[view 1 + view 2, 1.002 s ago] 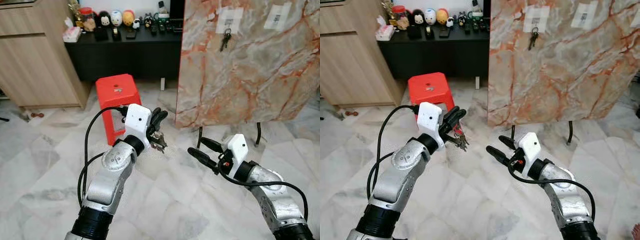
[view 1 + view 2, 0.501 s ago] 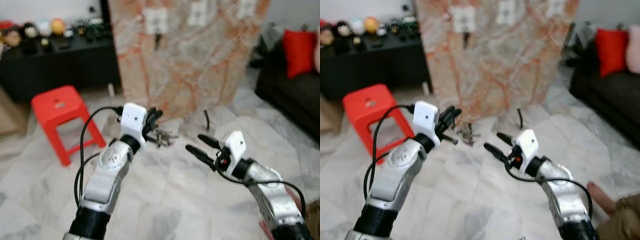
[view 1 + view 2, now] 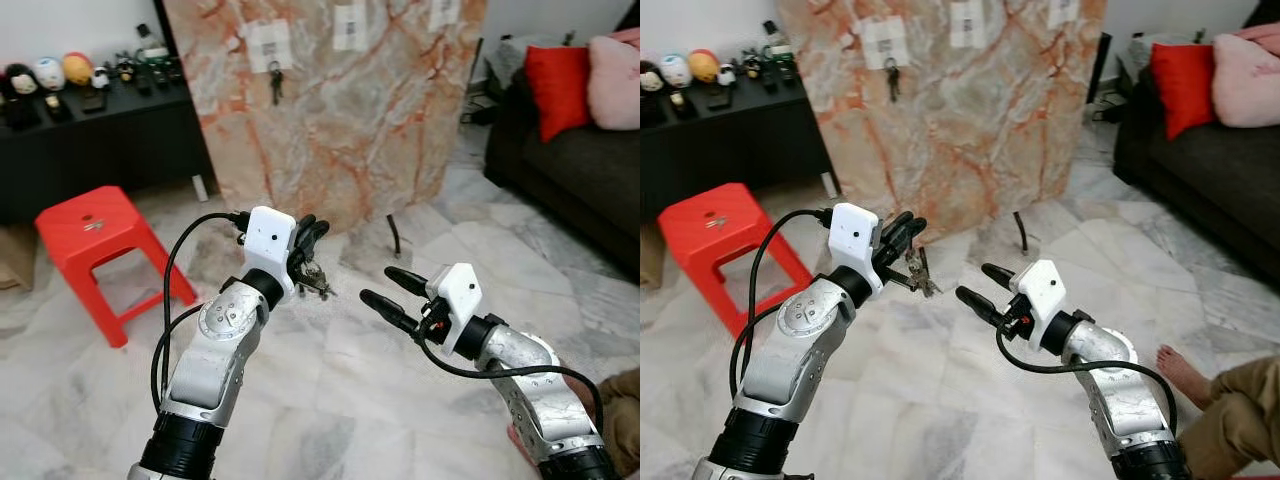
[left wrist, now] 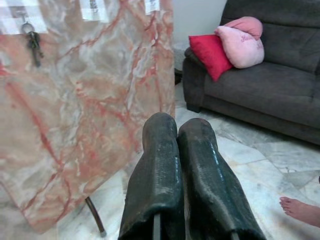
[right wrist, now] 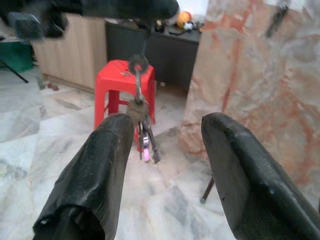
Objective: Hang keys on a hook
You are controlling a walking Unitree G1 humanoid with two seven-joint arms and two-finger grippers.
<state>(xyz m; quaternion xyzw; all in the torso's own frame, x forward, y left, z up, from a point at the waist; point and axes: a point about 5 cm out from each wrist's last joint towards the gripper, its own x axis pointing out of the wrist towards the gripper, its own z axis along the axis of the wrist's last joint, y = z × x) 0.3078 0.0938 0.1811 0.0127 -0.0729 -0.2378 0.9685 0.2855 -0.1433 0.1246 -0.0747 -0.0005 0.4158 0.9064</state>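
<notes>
The left tool, fingers clamped together on the keys dangling just below its tips, now faces the marble board after the robot's turn; free hooks lie well ahead and above. The right tool waits alongside, fingers apart.

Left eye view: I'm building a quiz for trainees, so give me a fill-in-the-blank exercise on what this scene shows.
1. The left gripper has its jaws shut on a dangling bunch of metal ____.
2. The right gripper has its jaws ____.
3. Another dark key bunch hangs on the ____ slab standing on the floor.
4. The red plastic stool stands on the robot's ____ side.

Missing words: keys; open; marble; left
</notes>
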